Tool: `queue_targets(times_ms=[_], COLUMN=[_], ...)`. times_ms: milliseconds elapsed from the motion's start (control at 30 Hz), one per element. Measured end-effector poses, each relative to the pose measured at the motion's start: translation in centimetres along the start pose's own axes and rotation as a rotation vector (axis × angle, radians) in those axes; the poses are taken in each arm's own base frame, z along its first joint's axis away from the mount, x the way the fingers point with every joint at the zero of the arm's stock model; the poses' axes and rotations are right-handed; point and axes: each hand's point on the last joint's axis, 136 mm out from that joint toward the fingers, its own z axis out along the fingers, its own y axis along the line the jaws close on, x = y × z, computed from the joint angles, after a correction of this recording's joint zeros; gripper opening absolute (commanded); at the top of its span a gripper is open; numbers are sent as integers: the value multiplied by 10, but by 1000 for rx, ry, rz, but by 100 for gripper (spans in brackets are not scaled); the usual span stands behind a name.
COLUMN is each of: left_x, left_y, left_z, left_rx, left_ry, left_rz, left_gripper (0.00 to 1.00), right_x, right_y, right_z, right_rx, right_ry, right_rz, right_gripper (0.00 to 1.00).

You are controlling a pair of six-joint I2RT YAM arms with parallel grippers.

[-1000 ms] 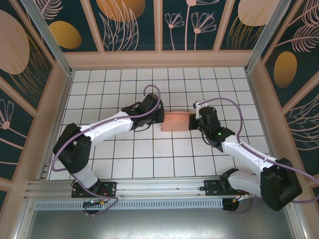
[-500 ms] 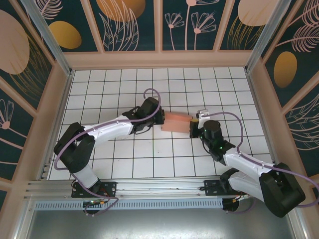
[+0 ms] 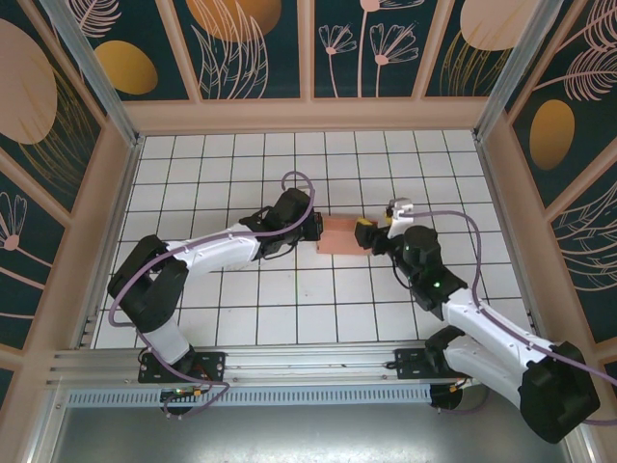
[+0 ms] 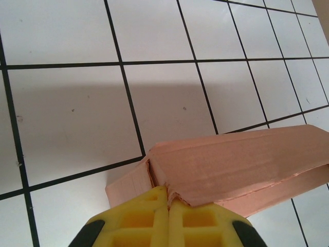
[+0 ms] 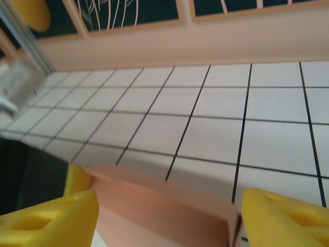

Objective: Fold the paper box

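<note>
Mid-table, a touch toward 12 o'clock from centre, the paper box [image 3: 339, 234] lies on the white tiled table [image 3: 241, 299], long axis running 9 to 3 o'clock. It's no flat sheet now: it reads as a shallow rectangular box w/ walls up and a top panel over it.

Left gripper [image 3: 313, 230] is at the box's 9 o'clock end. In the left wrist view its yellow fingers [image 4: 149, 216] are pressed tight together, pinching the near corner of the box [image 4: 231, 164]. The card is crumpled right at that pinch, and the top panel slopes up toward 3 o'clock, w/ a dark seam under its edge.

Right gripper [image 3: 371, 234] is at the 3 o'clock end. In its wrist view the right gripper [image 5: 169, 226] has its jaws spread wide w/ the end of the box [image 5: 164, 203] between them. No squeeze on it; can't tell if the pads touch the card.

Progress, as I judge it: main folds done, approx. most of the job. Prob. left: press the top panel down flush, seat any tab at the ends, tidy the crushed corner.
</note>
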Motion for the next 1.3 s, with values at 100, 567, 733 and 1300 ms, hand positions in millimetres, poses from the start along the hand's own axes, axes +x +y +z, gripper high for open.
queue_targets(times_ms=[100,567,733,1300], left_x=[0,5,20,11], left_y=[-2,-12,-19,-2], left_z=[2,-5,-19,2], left_rx=[7,60,113,20], left_ry=[4,31,76,66], left_rz=[7,30,37,-84], left_gripper=[0,48,80,42], right_x=[-16,59,63,78], right_y=[-2,-37,-38,-40], right_z=[10,36,36,30], right_rx=[28,167,169,166], right_ry=[-7,214,215,229], right_rz=[56,170,182,187], right_gripper=[73,70,69,68])
